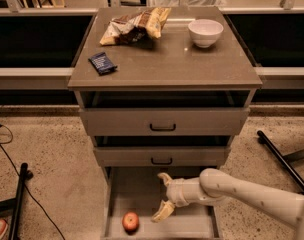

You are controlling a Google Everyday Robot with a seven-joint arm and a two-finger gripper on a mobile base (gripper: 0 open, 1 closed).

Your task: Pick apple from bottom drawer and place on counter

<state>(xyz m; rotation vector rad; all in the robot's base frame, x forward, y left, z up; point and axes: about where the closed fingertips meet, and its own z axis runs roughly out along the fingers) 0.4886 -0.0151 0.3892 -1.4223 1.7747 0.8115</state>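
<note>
Robot lab: speckled floor [47, 149], loose cable [3, 151], stand leg [280, 157], pincer [164, 196] over the bottom drawer [138, 191].

We see the smooth cream plastic gripper [163, 195], fingers apart, over the matt bottom drawer [134, 191] near the glossy apple [130, 221], beneath the matt counter [167, 59] bearing a glazed white bowl [205, 32] and crinkly shiny bag [134, 26].
</note>
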